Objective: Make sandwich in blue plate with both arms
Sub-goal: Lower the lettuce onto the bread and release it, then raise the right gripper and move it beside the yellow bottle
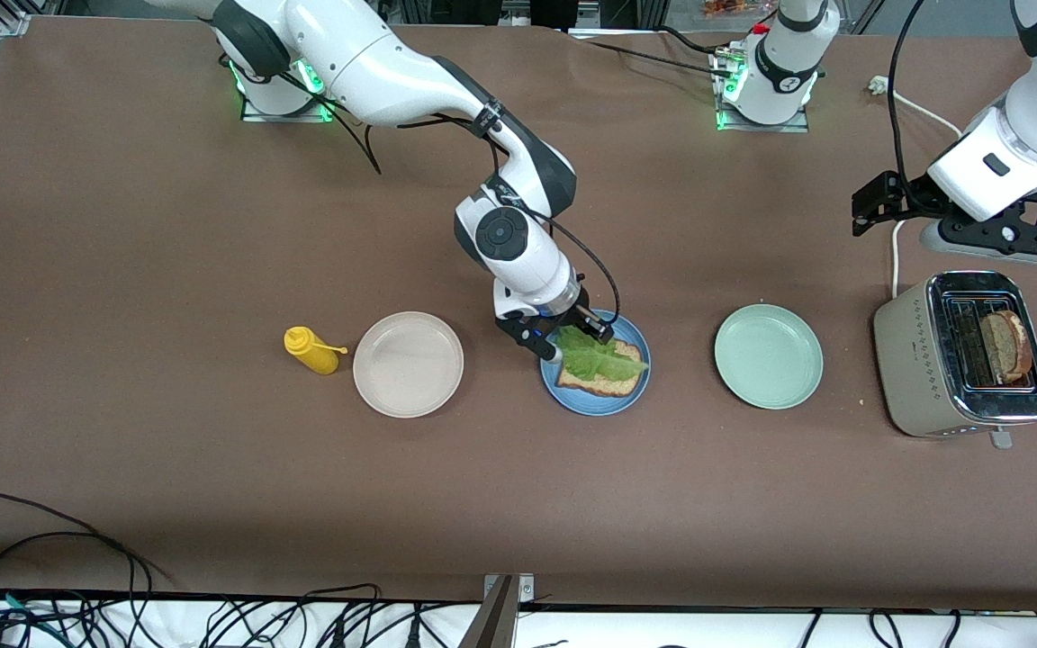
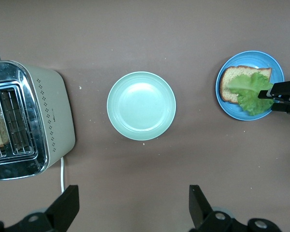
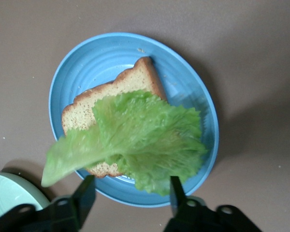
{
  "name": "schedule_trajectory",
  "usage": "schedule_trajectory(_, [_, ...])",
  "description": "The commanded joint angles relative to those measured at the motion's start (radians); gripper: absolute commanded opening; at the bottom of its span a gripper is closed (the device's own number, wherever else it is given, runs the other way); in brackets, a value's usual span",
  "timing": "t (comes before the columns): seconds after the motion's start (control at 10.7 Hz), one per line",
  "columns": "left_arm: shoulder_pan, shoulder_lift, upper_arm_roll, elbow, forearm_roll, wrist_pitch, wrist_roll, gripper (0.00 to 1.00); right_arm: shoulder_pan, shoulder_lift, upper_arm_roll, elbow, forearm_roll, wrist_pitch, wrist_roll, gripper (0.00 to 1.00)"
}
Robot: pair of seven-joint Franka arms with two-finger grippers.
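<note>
Where bread [image 1: 613, 382] lies, ruffled green lettuce [image 1: 595, 358] covers it.

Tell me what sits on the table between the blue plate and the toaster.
Only the pale green plate, empty, lies between the blue plate and the toaster; around it the brown table is bare. The front and left wrist views both show it.

Brown cloth-covered table [image 1: 167, 468]; black cables [image 1: 212, 621] along white front edge; even overhead light.

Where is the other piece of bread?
The second bread slice is standing in a slot of the toaster, at the left arm's end of the table, beside the pale green plate.
</note>
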Motion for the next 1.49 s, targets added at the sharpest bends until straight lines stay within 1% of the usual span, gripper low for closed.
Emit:
schedule_trajectory(0.0, [0.003, 0.012, -0.002, 0.029, 0.014, -0.018, -0.007, 1.0, 0.0, 0.015, -0.005, 0.045, 0.01, -0.013, -0.061, 1.0])
schedule_trajectory(0.19, [0.003, 0.014, -0.002, 0.029, 0.014, -0.018, -0.004, 1.0, 0.001, -0.04, -0.02, 0.001, 0.01, -0.059, -0.096, 1.0])
schedule_trajectory(0.28, [0.003, 0.014, -0.002, 0.029, 0.014, -0.018, -0.003, 1.0, -0.006, -0.094, -0.023, -0.053, 0.011, -0.083, -0.138, 1.0])
schedule_trajectory(0.37, [0.004, 0.015, 0.0, 0.029, 0.014, -0.018, -0.002, 1.0, -0.028, -0.169, -0.023, -0.137, 0.01, -0.094, -0.182, 1.0])
schedule_trajectory(0.47, [0.004, 0.015, 0.0, 0.029, 0.014, -0.02, -0.002, 1.0, -0.061, -0.244, -0.023, -0.218, 0.013, -0.131, -0.26, 1.0])
schedule_trajectory(0.56, [0.004, 0.015, 0.0, 0.029, 0.014, -0.018, -0.002, 1.0, -0.103, -0.311, -0.023, -0.269, 0.017, -0.205, -0.36, 1.0])
schedule_trajectory(0.74, [0.004, 0.015, 0.0, 0.029, 0.014, -0.02, -0.002, 1.0, -0.193, -0.423, -0.023, -0.335, 0.02, -0.357, -0.562, 1.0])
schedule_trajectory(0.84, [0.004, 0.015, 0.0, 0.029, 0.014, -0.02, -0.002, 1.0, -0.236, -0.471, -0.023, -0.378, 0.022, -0.396, -0.656, 1.0])
schedule_trajectory(1.21, [0.004, 0.015, 0.0, 0.029, 0.014, -0.02, -0.002, 1.0, -0.334, -0.638, -0.022, -0.576, 0.016, -0.407, -0.891, 1.0])
schedule_trajectory(1.4, [0.004, 0.015, 0.0, 0.029, 0.014, -0.02, -0.002, 1.0, -0.388, -0.7, -0.023, -0.613, 0.005, -0.469, -1.018, 1.0])
